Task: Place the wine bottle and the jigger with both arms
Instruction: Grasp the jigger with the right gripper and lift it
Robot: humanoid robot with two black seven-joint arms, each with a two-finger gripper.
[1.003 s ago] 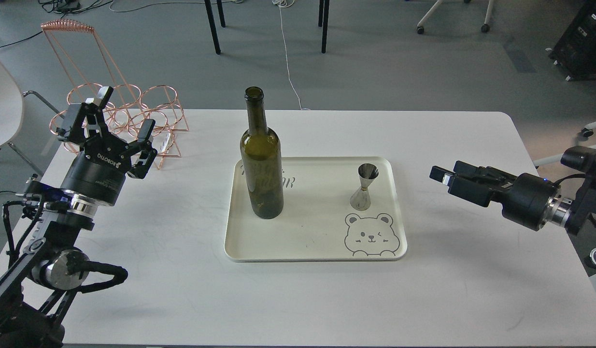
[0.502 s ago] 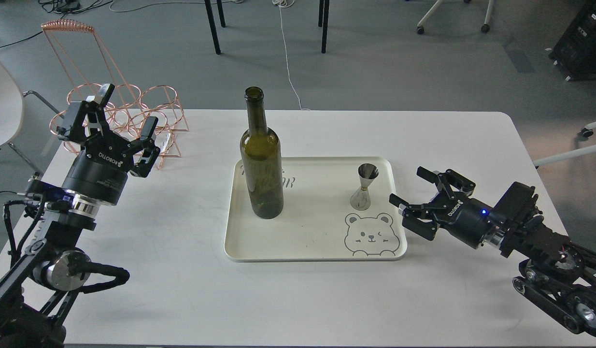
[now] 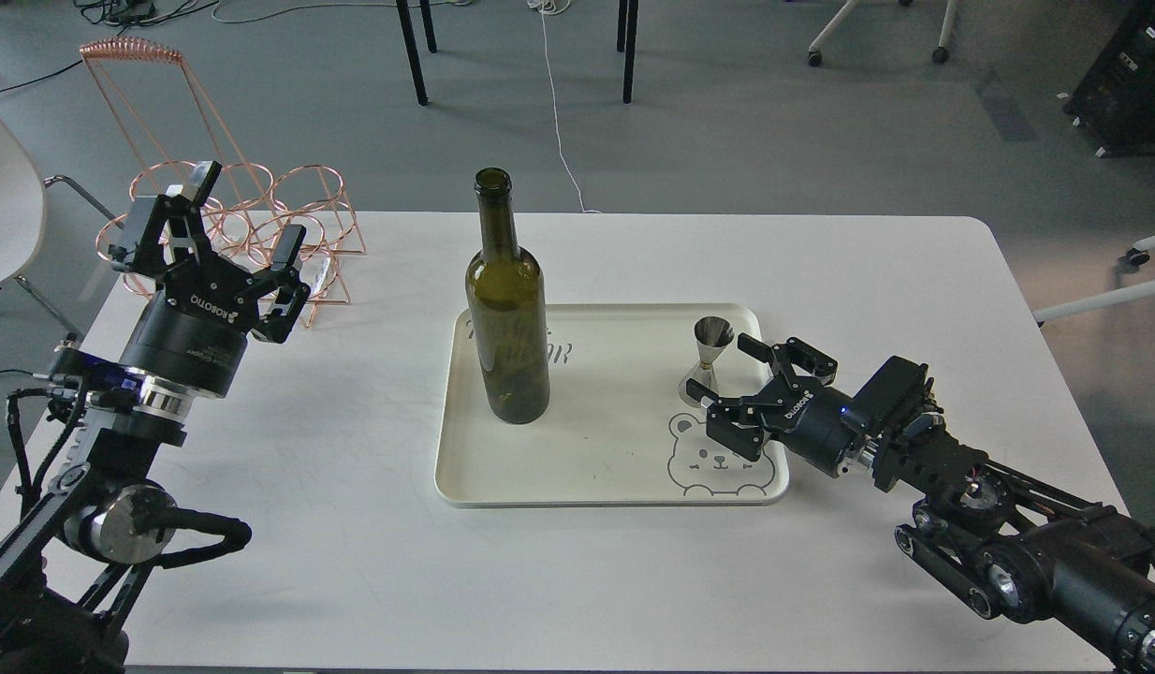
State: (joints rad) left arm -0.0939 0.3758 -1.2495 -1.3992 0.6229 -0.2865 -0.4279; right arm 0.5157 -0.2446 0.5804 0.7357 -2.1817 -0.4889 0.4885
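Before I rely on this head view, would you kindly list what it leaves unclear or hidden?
- Tray: the printed lettering is partly hidden behind the wine bottle.
- Bear drawing: its right side is covered by the right gripper.
- Jigger: from this angle, whether the right gripper's open fingers touch it cannot be told.
- Copper wire rack: partly blocked by the open left gripper.
- Both arms: cut off by the picture's edges.

Left claw, right claw: spread.
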